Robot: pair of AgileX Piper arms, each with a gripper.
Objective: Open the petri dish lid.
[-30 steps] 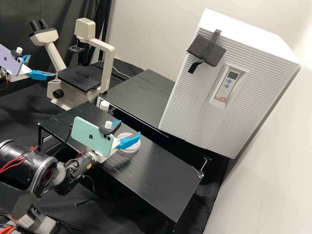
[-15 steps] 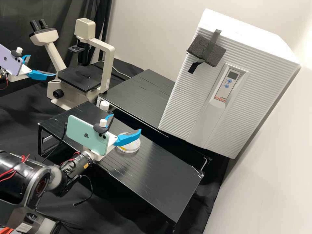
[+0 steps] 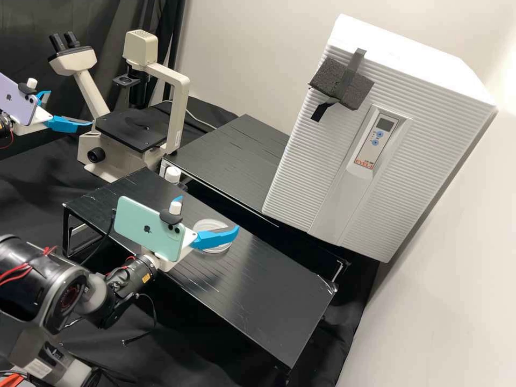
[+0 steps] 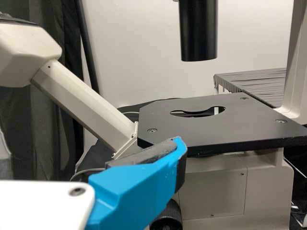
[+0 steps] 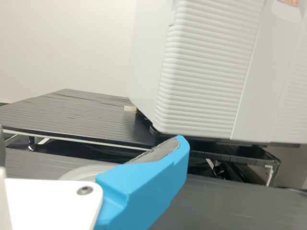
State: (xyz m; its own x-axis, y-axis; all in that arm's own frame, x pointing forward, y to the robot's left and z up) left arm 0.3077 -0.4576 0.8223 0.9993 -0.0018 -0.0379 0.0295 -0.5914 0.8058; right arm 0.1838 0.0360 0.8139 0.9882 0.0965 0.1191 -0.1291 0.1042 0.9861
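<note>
From here, the right gripper (image 3: 208,215) has its fingers spread near the clear round petri dish (image 3: 219,250) on the black flat-topped desk (image 3: 258,290). Closing too low could lift everything; off-centre, shove it sideways.

Looking down with the high view, I see the petri dish (image 3: 207,226) on the near low table (image 3: 252,290), partly behind the right gripper (image 3: 209,213). Behind that table is a second one (image 3: 231,156), with the incubator (image 3: 301,156) on its right part and a foam block (image 3: 330,80) on the incubator's front. Over to the left, the microscope (image 3: 180,118) stands behind the near table, with the left gripper (image 3: 70,108) on its left and a curtain (image 3: 32,32) behind.
</note>
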